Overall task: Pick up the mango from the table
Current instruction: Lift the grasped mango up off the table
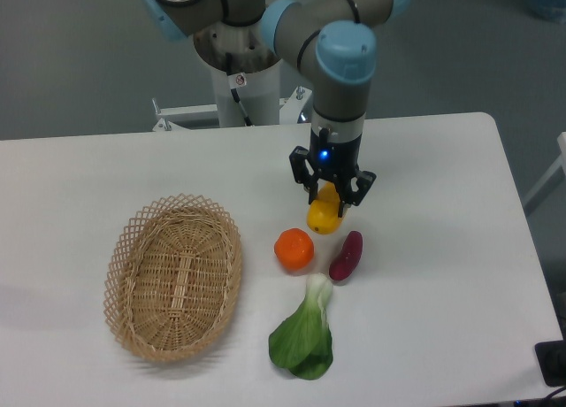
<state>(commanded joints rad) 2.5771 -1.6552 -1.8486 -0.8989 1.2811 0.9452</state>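
1. mango (324, 216) above table (442, 274), mid-right, between gripper (329, 205) fingers.
2. Fingers straddle mango's top; can't tell if clamped or loose.
3. Orange (294, 249) & purple veg (346, 256) just in front; bok choy (303, 334), wicker basket (174, 276) further out.

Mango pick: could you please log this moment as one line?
phase: carrying | hand: straddling mango | mango: off table | closure: unclear

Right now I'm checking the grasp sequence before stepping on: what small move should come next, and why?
Probably make sure the fingers are closed, then carry the mango on. The gripper already straddles the mango with fingers on either side, and the fruit is above the table, but I can't tell if they're clamped or loose.
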